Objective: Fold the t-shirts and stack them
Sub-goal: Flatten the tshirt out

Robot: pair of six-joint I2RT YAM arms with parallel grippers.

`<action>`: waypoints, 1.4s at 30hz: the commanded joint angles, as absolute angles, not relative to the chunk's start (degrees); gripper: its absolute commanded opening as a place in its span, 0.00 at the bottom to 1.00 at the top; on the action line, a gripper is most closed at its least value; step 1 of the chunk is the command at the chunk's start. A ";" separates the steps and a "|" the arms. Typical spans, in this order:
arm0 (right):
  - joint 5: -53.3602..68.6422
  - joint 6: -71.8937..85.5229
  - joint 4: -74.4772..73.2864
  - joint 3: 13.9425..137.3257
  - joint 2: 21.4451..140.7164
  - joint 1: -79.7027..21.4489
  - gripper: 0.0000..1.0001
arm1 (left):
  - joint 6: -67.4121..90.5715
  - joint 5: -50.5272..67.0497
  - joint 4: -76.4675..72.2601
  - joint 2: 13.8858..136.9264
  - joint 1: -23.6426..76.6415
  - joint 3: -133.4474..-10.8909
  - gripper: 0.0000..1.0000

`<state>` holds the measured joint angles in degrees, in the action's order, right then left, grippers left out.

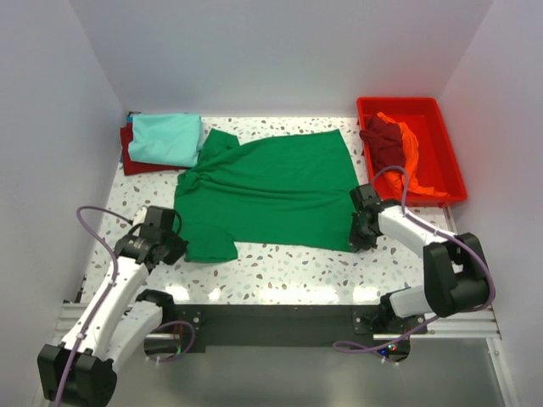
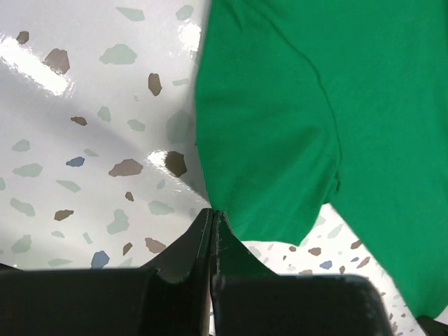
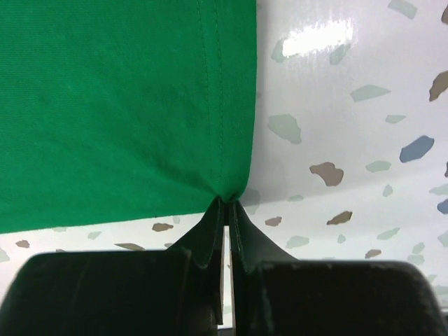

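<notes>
Left pincer point(image 2: 212, 214) low, right pincer point(image 3: 225, 204) low, both nipping green t-shirt point(image 1: 271, 188)

— Is there anything to read here: a word, a brand, a number?
— Nothing legible in any of the three views. The green t-shirt point(image 1: 271, 191) is plain cloth.
— And the red tray point(image 1: 420, 114)?
— Plain plastic. The counter point(image 1: 297, 267) shows only coloured specks, none of which reads as writing.
</notes>
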<state>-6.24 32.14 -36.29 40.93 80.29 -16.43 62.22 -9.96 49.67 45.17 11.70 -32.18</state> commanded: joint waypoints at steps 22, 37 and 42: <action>-5.89 35.68 -61.87 48.96 74.88 -21.09 0.00 | 64.78 -8.44 67.14 34.45 11.95 -42.26 0.00; -8.26 36.83 -66.01 48.16 72.25 -22.76 0.00 | 65.92 -8.00 74.71 30.32 11.95 -46.85 0.00; -6.42 36.56 -64.17 47.55 73.65 -22.76 0.00 | 62.50 -8.35 68.04 33.83 11.95 -45.97 0.00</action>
<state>-6.48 35.92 -63.79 47.24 73.47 -22.50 64.29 -8.16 72.71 31.53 11.73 -45.91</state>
